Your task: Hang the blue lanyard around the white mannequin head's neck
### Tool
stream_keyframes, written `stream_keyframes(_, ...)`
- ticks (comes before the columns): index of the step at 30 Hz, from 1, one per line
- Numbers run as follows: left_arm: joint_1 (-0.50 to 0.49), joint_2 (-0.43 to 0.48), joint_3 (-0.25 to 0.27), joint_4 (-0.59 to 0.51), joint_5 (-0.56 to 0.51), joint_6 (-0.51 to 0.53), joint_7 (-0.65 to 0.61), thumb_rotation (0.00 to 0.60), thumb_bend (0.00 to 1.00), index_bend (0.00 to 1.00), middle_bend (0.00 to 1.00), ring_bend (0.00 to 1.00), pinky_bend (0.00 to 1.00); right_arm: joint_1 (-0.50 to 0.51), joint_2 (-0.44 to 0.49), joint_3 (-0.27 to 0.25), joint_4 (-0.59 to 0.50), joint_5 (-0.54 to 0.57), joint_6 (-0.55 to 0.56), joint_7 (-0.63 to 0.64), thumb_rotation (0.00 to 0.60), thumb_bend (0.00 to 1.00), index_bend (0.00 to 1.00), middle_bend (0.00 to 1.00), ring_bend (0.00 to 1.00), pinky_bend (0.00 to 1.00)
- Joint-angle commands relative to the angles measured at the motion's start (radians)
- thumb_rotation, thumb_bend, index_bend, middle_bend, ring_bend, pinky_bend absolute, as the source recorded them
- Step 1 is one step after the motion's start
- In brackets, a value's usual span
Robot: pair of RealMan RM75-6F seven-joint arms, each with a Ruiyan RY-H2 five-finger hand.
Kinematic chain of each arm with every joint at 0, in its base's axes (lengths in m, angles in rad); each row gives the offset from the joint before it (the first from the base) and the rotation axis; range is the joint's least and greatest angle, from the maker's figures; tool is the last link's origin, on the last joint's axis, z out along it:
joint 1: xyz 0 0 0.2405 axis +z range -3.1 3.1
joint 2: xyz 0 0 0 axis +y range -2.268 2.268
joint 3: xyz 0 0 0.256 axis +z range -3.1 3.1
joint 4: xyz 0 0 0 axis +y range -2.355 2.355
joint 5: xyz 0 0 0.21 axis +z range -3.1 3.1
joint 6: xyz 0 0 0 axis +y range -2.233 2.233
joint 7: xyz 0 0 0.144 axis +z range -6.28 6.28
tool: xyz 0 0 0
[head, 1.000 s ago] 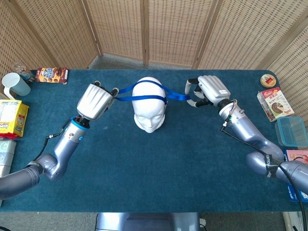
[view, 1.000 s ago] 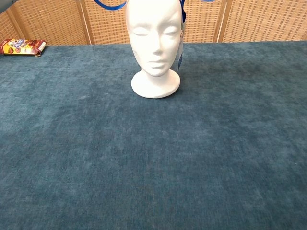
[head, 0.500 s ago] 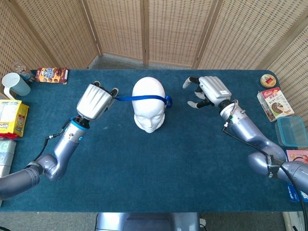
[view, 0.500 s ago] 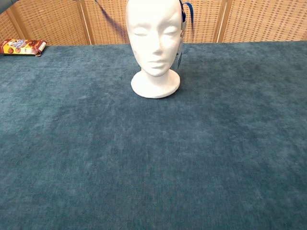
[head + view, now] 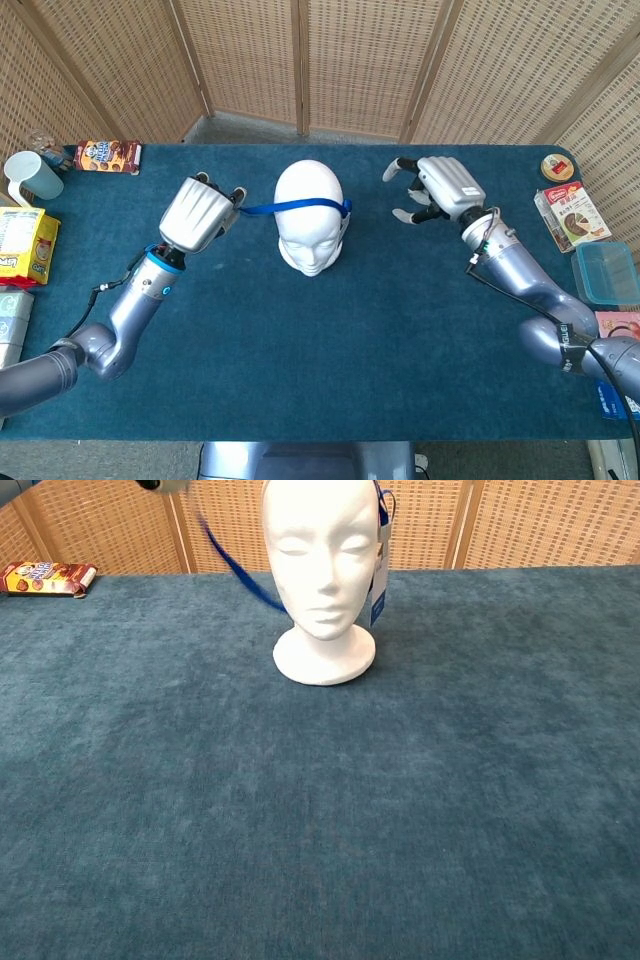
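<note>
Comparing with a second ago, the right hand [image 5: 432, 188] no longer holds the lanyard [image 5: 295, 206]: it now hovers to the right of the head [image 5: 310, 215] with fingers spread and empty, and it has drifted a little farther right. The loop that was stretched wide over the crown has collapsed; the strap now lies as a single band across the top of the head, with a small bunch at the head's right edge in the head view. The left hand [image 5: 200, 212] has lowered slightly and still pinches the strap's other end, fingers curled around it. In the chest view the strap [image 5: 240, 570] now slants down from the upper left toward the neck, where before it stayed up near the top edge, and a pale badge [image 5: 379, 595] hangs beside the head's cheek. The head stands upright on the blue surface [image 5: 330, 340], face toward the robot.
</note>
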Motion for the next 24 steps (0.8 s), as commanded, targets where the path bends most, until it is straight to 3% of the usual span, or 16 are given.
stream_keyframes(1,0.003,0.005,0.001,-0.007,0.003,0.003,-0.001,0.586,0.12,0.66,0.96,0.82,0.68,-0.002,0.002,0.001,-0.002,0.0,0.003,0.002,0.6,0.29,0.35,1.0,1.0,1.0)
stream_keyframes(8,0.011,0.02,0.005,-0.025,0.012,0.009,-0.013,0.455,0.05,0.61,0.93,0.78,0.66,-0.007,0.006,0.001,-0.009,0.0,0.014,0.001,0.6,0.29,0.35,1.0,1.0,1.0)
stream_keyframes(24,0.05,0.047,0.009,-0.042,0.031,0.06,-0.052,0.416,0.04,0.58,0.82,0.68,0.65,-0.019,0.023,0.003,-0.041,0.01,0.034,-0.013,0.6,0.29,0.35,1.0,1.0,1.0)
